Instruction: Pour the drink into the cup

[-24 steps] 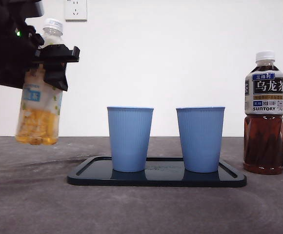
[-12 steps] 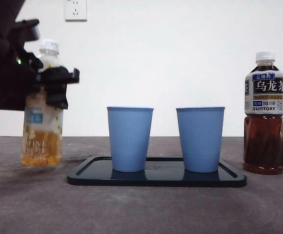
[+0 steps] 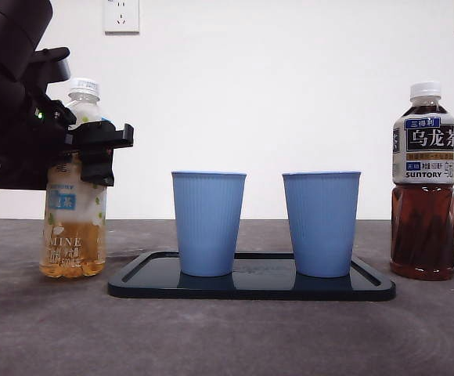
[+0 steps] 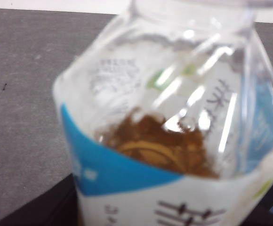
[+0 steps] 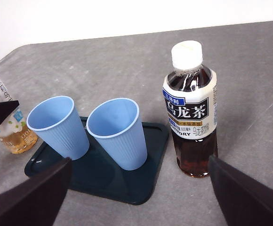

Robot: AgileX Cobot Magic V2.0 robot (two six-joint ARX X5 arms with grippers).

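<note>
The left gripper, fingers pinching the capped yellow tea bottle upright near the counter's left edge beside the tray, would do well to uncap before tilting toward the nearer blue cup. The right gripper waits, fingers spread.

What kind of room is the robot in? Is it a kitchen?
Probably not a kitchen; more likely a test room or lab. A bare gray table stands against a plain white wall with power sockets, and the only things out are two bottles and two cups on a tray.
</note>
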